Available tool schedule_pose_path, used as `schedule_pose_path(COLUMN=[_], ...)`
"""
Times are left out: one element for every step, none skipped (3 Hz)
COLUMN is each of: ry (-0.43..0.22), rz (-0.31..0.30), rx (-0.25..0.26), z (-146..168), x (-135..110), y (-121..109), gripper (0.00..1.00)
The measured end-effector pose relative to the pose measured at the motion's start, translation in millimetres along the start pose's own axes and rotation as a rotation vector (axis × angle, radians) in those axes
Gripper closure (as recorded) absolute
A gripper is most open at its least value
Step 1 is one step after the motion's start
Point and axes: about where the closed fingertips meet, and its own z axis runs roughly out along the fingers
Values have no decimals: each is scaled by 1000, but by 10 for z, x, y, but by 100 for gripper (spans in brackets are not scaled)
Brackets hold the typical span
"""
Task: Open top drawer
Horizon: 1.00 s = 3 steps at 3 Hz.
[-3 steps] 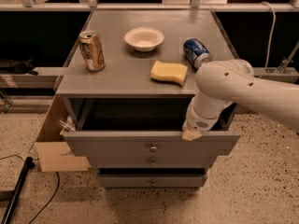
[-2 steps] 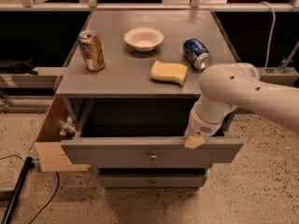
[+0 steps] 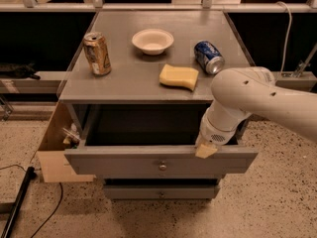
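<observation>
The top drawer [image 3: 124, 160] is a wide grey front panel with a small round metal knob [image 3: 162, 166] at its centre. It stands pulled out from the grey cabinet, and its dark inside shows behind the panel. My white arm comes in from the right. Its gripper [image 3: 205, 149], with a pale yellow tip, rests on the top edge of the drawer front, right of the knob. Below, a narrower grey drawer front [image 3: 161, 191] sits shut.
On the cabinet top [image 3: 133, 81] are a gold can [image 3: 96, 53], a white bowl [image 3: 152, 40], a yellow sponge [image 3: 179, 76] and a blue can [image 3: 208, 57] lying on its side. A cardboard box [image 3: 55, 155] stands at the cabinet's left. A black cable [image 3: 17, 207] lies on the floor.
The top drawer has slid further out toward the camera. My gripper has moved the same way with it, staying on the front panel's top edge.
</observation>
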Motion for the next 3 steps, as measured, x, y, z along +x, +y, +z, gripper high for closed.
schedule_pose_path(ry=[0, 0, 4], rz=[0, 1, 3], rx=[0, 0, -2], z=[0, 9, 58], x=[0, -4, -28], y=[0, 5, 32], gripper=[59, 36, 5])
